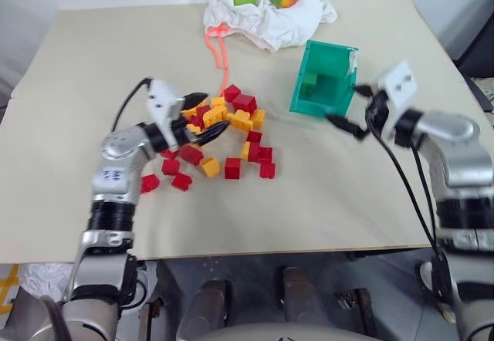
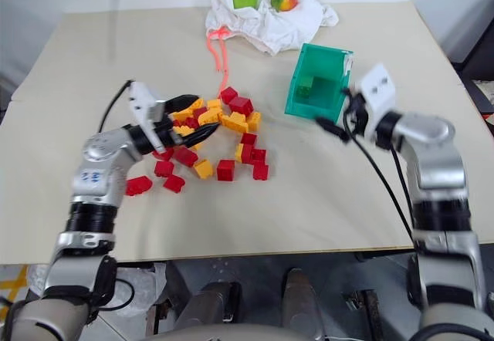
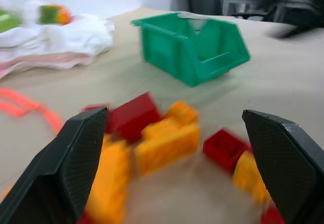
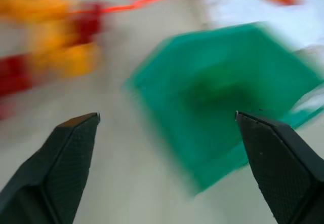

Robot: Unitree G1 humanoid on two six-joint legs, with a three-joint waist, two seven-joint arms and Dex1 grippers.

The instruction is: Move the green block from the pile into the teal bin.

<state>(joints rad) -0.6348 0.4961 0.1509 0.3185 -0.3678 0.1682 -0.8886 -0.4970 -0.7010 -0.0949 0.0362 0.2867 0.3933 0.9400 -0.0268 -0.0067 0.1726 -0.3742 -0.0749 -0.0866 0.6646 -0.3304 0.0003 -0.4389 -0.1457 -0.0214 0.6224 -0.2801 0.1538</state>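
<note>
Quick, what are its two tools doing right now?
Left tool: open, empty, over the pile.
Right tool: open, empty, beside the teal bin.

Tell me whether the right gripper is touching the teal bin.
Apart. In the left eye view the right gripper hangs open just in front of the teal bin, with its fingertips overlapping the bin's edge in the picture.

Through my right wrist the teal bin (image 4: 223,102) is smeared, so the green block (image 1: 309,86) inside shows there as a dark blur. My left gripper (image 1: 207,113) hides part of the pile (image 1: 228,136), whose bricks blur through my left wrist.
</note>
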